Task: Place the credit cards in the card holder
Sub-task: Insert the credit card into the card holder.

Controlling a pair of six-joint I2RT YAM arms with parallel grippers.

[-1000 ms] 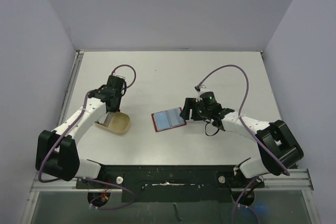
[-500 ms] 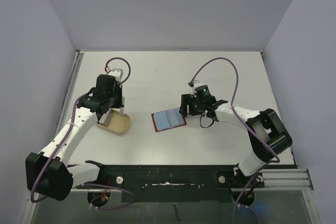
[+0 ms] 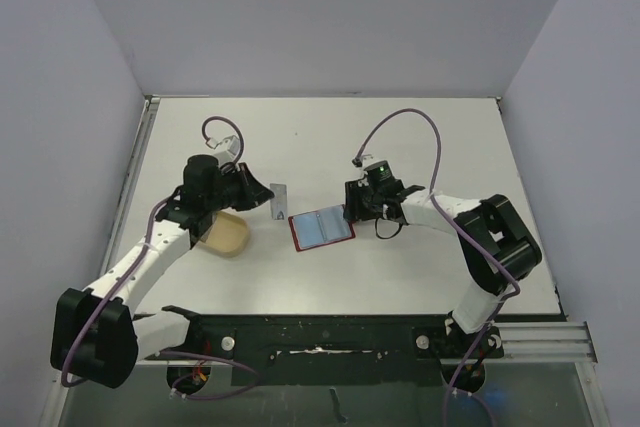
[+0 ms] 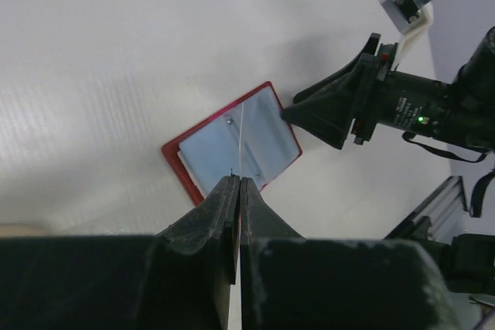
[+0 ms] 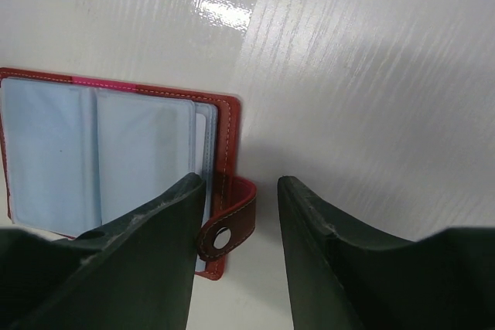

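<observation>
The card holder [image 3: 321, 227] lies open on the table, red border around pale blue sleeves. My left gripper [image 3: 266, 198] hovers just left of it, shut on one of the credit cards [image 3: 279, 201], a small grey card held on edge. In the left wrist view that card [image 4: 241, 141] shows as a thin line running out from the shut gripper [image 4: 236, 180] over the card holder [image 4: 209, 156]. My right gripper [image 5: 240, 191] stands open at the holder's right edge, its fingers either side of the red snap tab [image 5: 229, 222]. The tab touches the left finger.
A tan oval dish [image 3: 226, 235] sits under the left arm, left of the card holder. The right arm's purple cable [image 3: 400, 127] loops above the table. Table edges and grey walls lie well away.
The left gripper rose from the tan dish and swung right with a card toward the card holder. The right gripper slid in to the holder's right edge and its jaws narrowed around the snap tab.
</observation>
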